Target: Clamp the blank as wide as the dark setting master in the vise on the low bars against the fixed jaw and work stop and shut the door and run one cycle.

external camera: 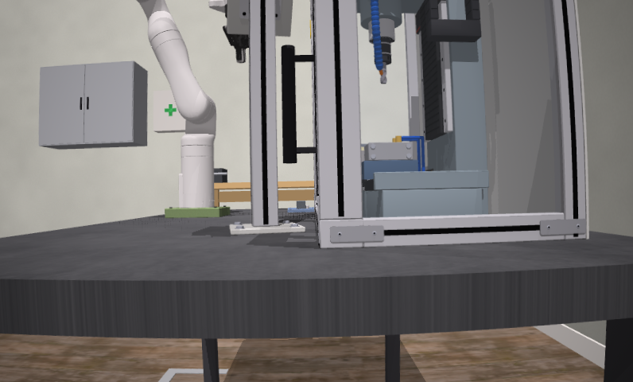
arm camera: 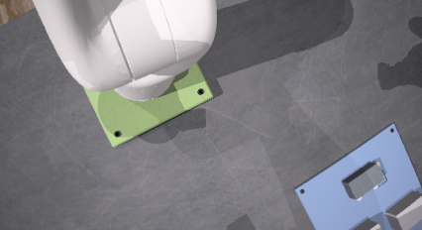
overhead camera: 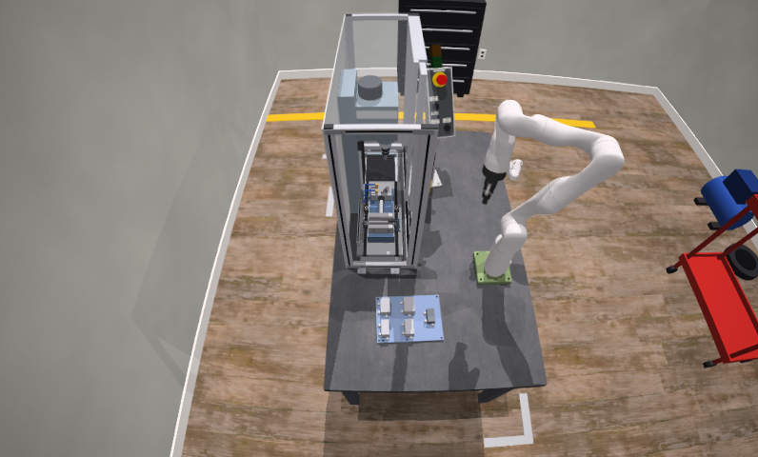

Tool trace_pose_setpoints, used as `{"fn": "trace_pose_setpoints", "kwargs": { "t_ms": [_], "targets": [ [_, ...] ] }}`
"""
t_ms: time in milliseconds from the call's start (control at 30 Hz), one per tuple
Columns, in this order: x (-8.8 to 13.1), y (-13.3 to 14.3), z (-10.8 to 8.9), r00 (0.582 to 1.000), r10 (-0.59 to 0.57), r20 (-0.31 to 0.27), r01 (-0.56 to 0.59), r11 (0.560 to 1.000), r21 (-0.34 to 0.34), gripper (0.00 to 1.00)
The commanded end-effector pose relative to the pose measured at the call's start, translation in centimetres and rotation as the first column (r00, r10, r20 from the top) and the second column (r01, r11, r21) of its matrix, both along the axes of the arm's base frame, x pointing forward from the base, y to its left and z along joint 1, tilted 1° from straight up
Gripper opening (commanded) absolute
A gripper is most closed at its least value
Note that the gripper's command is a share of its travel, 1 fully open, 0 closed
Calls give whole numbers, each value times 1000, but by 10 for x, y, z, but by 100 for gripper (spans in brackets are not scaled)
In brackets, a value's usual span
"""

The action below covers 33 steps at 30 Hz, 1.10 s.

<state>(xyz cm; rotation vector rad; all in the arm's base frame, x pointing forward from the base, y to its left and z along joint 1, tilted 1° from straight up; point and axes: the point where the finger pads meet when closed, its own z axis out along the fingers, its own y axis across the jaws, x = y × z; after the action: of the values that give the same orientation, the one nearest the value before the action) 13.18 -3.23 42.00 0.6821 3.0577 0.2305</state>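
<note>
My gripper is shut and empty, above the table between the robot base and the guard. The blue plate carries the dark setting master, upright at its right side, and several light metal blanks. Their widths are hard to compare. The vise sits inside the guard; its bars and any contents are not clear. The black door handle is on the guard's side; whether the door is fully shut is unclear. The knob and green button are too small to read; the amber lamp looks dark.
The control column stands beside the guard, with a red emergency stop on its panel. The green robot base plate is right of the guard in the top view. A spindle hangs inside the guard.
</note>
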Motion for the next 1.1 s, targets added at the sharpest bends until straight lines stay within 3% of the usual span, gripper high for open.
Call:
{"fn": "trace_pose_setpoints", "kwargs": {
  "t_ms": [0, 100, 267, 667, 833, 1067],
  "targets": [
    [0, -1, 1, 1000, 0, 0, 0, 1000, 0, 10],
    [0, -1, 1, 1000, 0, 0, 0, 1000, 0, 10],
    [-32, -47, 20, 976, -218, -11, 218, 974, 69, 10],
    [-32, -47, 20, 976, -218, -11, 218, 974, 69, 10],
    [-65, -94, 39, 905, -423, -36, 424, 896, 133, 10],
    [-65, -94, 39, 905, -423, -36, 424, 896, 133, 10]
  ]
}}
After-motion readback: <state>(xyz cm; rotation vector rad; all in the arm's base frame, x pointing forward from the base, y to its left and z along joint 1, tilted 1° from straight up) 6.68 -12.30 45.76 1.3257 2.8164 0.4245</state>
